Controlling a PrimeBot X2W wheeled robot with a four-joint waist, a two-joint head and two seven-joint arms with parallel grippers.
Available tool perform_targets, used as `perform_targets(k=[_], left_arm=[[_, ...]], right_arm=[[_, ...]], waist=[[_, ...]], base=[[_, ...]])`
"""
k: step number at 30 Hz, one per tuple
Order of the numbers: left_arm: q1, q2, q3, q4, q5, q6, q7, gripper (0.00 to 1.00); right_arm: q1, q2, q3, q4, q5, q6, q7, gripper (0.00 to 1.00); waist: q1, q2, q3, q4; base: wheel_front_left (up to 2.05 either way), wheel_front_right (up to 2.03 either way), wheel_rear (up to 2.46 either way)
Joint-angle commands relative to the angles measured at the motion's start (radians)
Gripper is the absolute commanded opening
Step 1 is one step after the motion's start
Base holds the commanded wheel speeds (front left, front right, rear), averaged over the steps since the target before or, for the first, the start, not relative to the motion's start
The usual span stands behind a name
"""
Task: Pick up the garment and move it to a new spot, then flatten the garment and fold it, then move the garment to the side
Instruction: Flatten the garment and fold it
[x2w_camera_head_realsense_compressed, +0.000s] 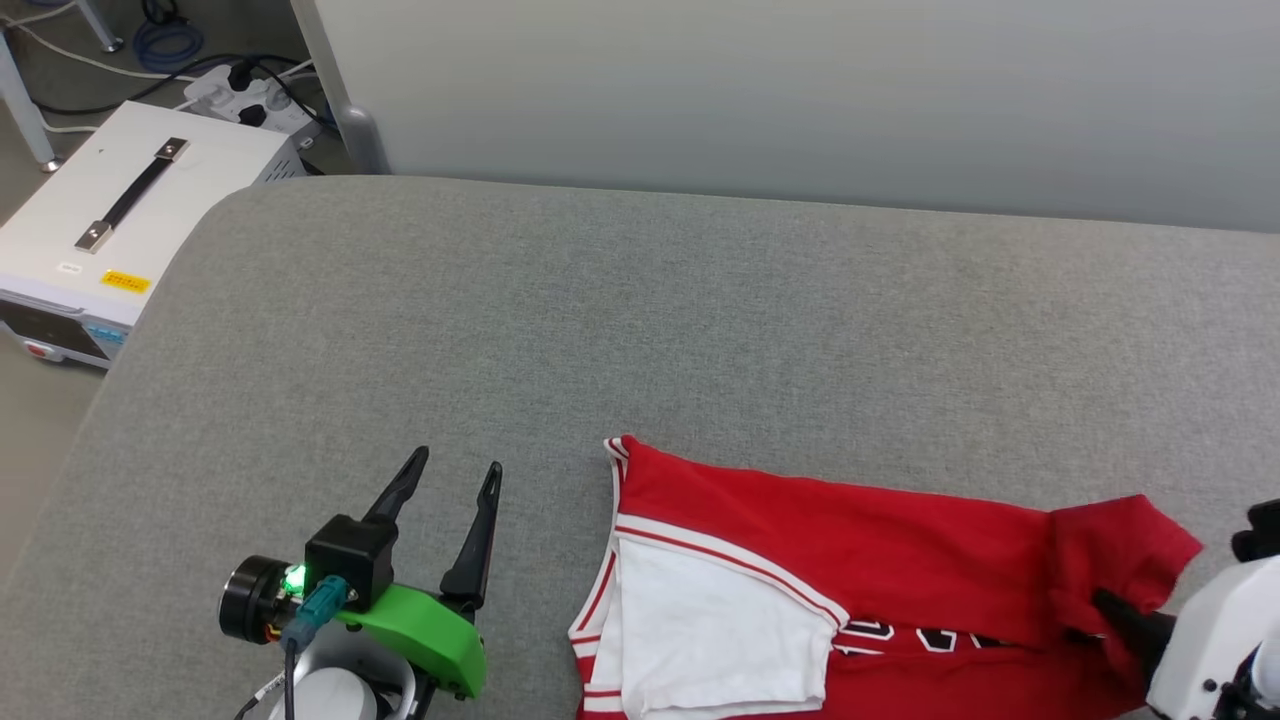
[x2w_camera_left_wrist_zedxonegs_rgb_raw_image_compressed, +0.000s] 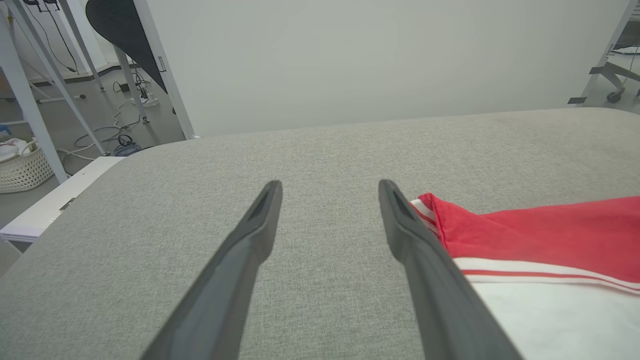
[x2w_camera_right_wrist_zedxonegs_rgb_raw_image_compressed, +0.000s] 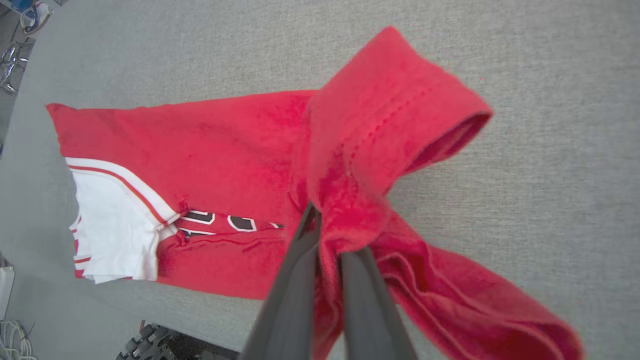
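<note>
the grey padded surface (x2w_camera_head_realsense_compressed: 700, 300) spanned the head view; the garment (x2w_camera_head_realsense_compressed: 850, 530) lay partly folded at its lower right, white sleeve toward the bottom middle; it looked light, limp and prone to sag, so hems and corners seemed the best holds; the right gripper (x2w_camera_right_wrist_zedxonegs_rgb_raw_image_compressed: 327, 235) pinched a bunched red hem, fingers pressed together on it; the left gripper (x2w_camera_head_realsense_compressed: 457, 462), lower left, stood spread and empty.

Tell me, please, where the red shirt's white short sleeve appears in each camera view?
Head view: white short sleeve at bottom centre, right of the open left gripper.
Left wrist view: lower right corner.
Right wrist view: left side, below mid-height.
Shared landmark: the red-and-white striped trim bordering the sleeve.
</note>
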Motion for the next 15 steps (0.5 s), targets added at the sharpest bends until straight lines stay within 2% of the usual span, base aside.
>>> perform_targets(k=[1,10,15], left_arm=[[0.015,-0.008,0.005,0.002,0.01,-0.007,-0.006,1.0],[0.022,-0.025,0.034,0.005,0.022,-0.02,-0.006,1.0],[0.027,-0.03,0.05,0.007,0.027,-0.027,-0.006,1.0]], right_arm=[[0.011,0.019,0.011,-0.021,0.011,-0.001,0.016,0.0],[-0.002,0.152,0.108,-0.129,0.042,-0.001,0.124,0.0],[-0.03,0.187,0.17,-0.132,0.078,-0.001,0.146,0.0]], waist=[[0.0,0.0,-0.004,0.006],[0.0,0.0,-0.007,0.035],[0.0,0.0,-0.007,0.048]], base=[[0.0,0.0,0.0],[0.0,0.0,0.0],[0.0,0.0,0.0]])
